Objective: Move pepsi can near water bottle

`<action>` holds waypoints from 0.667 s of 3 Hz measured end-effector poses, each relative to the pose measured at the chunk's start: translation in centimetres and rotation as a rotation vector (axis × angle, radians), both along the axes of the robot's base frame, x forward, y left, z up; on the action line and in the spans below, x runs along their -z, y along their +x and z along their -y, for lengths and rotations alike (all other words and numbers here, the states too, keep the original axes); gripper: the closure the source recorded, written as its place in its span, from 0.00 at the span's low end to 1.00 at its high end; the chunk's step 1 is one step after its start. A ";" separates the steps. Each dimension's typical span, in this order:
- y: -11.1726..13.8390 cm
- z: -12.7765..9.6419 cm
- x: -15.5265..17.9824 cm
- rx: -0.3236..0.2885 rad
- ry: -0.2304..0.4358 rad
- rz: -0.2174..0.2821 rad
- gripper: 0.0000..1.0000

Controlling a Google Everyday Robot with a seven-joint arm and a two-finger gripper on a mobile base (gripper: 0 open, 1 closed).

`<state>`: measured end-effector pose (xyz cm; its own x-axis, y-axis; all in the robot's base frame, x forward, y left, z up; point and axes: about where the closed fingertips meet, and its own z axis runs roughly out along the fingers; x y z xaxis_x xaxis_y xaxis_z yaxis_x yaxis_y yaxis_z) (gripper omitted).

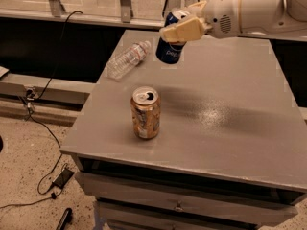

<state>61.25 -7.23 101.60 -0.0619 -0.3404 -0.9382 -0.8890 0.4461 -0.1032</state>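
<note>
We see a fat, smooth white arm (254, 6) with a round patch of tiny holes; its tan gripper (175, 23) sits top middle

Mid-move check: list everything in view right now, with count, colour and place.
pepsi can: one, dark blue, tilted, held above the table's back edge
water bottle: one, clear, lying on its side, table's back-left
gold-brown can: one, upright, table's front-left
table: one, grey, drawers below
cable: black, on the floor at left
gripper: one, cream, shut on the pepsi can, right of the water bottle
</note>
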 end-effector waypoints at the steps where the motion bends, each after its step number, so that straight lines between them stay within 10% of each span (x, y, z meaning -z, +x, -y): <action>1: 2.8 -3.3 0.2 0.088 -0.081 -0.009 1.00; 2: 6.0 -5.6 1.5 0.138 -0.117 -0.022 1.00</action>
